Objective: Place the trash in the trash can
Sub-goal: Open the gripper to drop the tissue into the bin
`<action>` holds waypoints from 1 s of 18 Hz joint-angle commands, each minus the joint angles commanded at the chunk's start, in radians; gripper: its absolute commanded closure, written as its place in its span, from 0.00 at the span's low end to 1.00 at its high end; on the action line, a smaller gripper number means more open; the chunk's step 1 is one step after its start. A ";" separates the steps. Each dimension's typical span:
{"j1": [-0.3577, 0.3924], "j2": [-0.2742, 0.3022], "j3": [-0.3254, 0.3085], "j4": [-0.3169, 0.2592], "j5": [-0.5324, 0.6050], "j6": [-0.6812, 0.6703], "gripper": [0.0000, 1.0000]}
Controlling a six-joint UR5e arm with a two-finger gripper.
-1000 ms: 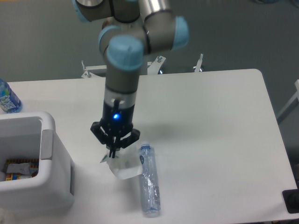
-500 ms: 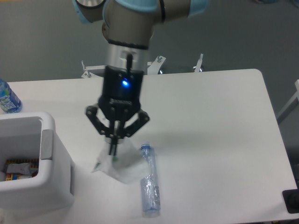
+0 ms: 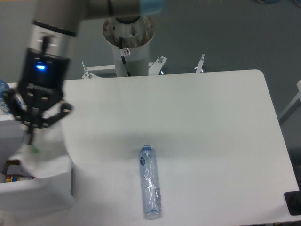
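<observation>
My gripper (image 3: 31,138) hangs at the far left, above the white trash can (image 3: 47,197), and is shut on a crumpled white tissue wad (image 3: 44,157) that dangles over the can's mouth. A slim clear crinkled plastic bottle (image 3: 149,182) lies on the white table (image 3: 211,141) near the front, its cap end pointing away from the camera. It is well to the right of the gripper and nothing touches it.
Inside the trash can some coloured packaging (image 3: 16,172) shows at the bottom left. A blue-labelled water bottle (image 3: 3,96) peeks out behind the gripper at the left edge. The arm's base column (image 3: 129,42) stands behind the table's far edge.
The gripper has lifted the tissue wad off the table beside the bottle and carried it left to above the trash can. The clear bottle has stayed where it was.
</observation>
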 joint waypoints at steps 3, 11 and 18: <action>-0.025 -0.018 -0.015 0.000 0.002 -0.024 0.92; -0.023 -0.022 0.001 -0.002 0.060 -0.046 0.09; 0.058 -0.015 -0.011 -0.003 0.127 -0.058 0.07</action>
